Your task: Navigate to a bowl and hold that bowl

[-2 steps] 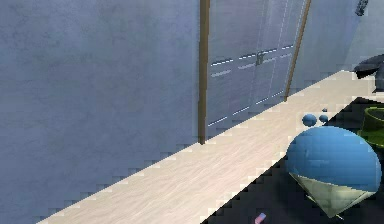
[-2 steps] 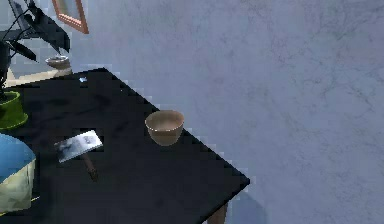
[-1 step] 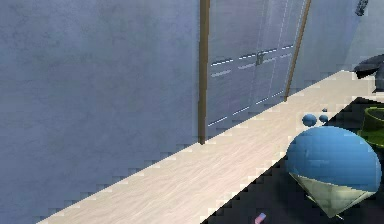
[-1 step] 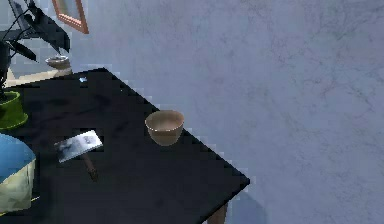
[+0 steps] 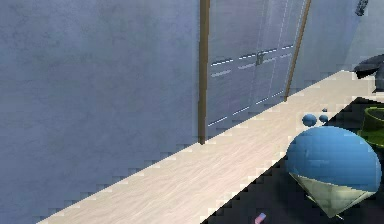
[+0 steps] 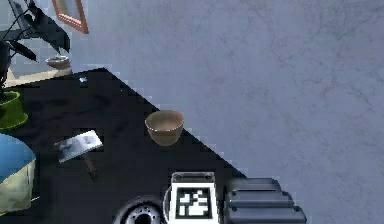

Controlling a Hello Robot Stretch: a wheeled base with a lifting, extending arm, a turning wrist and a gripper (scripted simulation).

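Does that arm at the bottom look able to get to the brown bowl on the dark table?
Probably yes: the bowl stands farther out on the table than the end of the arm, with bare tabletop between them. The grey tool lies aside, toward the picture's left.

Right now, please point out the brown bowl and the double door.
brown bowl [image 6: 165,133], arm side view, on its outer wall.
double door [image 5: 235,90], forward view, on one leaf's panel.
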